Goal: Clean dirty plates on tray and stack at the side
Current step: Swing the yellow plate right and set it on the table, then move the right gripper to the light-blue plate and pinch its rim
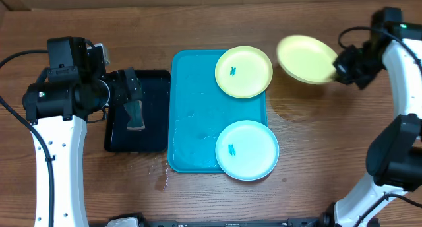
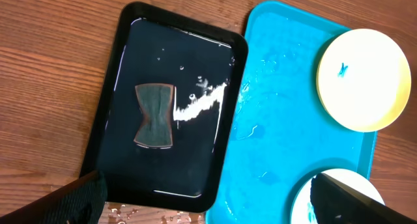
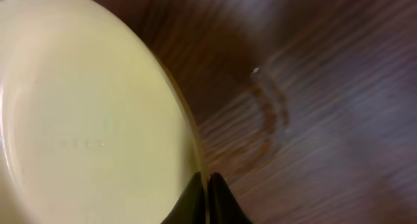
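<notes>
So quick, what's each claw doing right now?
Left gripper: open, empty.
Right gripper: shut on a yellow plate.

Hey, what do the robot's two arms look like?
Both the left arm and right arm have white rounded links, chunky black joints and thin black cables looping off them. A small green light glows on the right one. The fingers are black.

Right jaws gripping yellow plate [image 1: 304, 58] by its rim, holding it above the tabletop [image 1: 310, 187]; green-yellow plate [image 1: 243, 71] and blue plate [image 1: 247, 150] sitting on turquoise tray [image 1: 192, 121].
</notes>
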